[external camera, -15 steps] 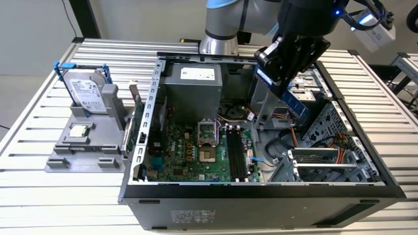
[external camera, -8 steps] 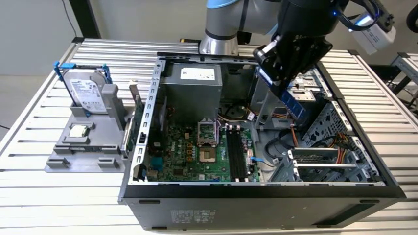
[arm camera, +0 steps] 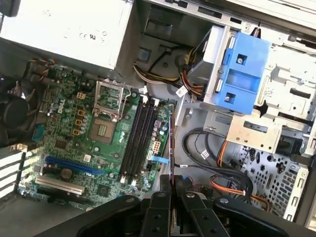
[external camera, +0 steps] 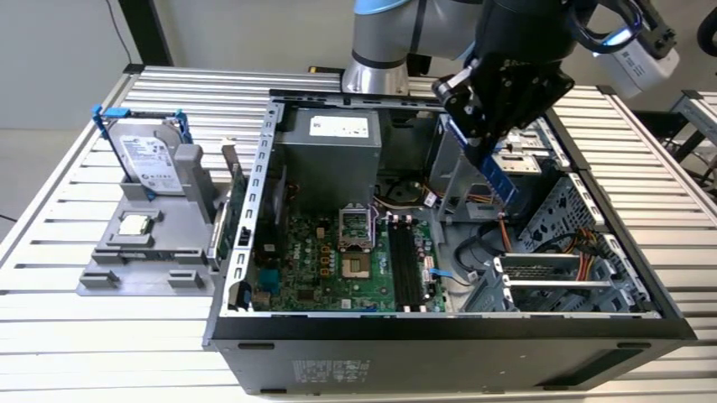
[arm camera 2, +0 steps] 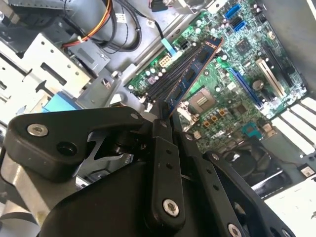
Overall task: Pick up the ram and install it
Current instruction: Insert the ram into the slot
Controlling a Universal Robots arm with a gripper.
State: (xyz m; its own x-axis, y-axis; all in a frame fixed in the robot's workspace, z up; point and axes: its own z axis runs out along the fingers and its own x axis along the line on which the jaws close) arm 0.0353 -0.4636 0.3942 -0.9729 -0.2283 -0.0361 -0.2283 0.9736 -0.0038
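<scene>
The ram is a thin blue circuit stick hanging tilted from my gripper, which is shut around its middle, above the inside of the open computer case. It hangs over the case's side toward the exterior view's right, above and clear of the motherboard. In the second wrist view the ram juts out from between the black fingers over the board. The first wrist view catches the ram edge-on, beside the black memory slots. Those slots lie on the green motherboard below.
A grey holder on the slatted table at the exterior view's left carries a silver hard drive in a blue frame and a small square chip. A power supply, cables, a blue bracket and metal drive cages crowd the case.
</scene>
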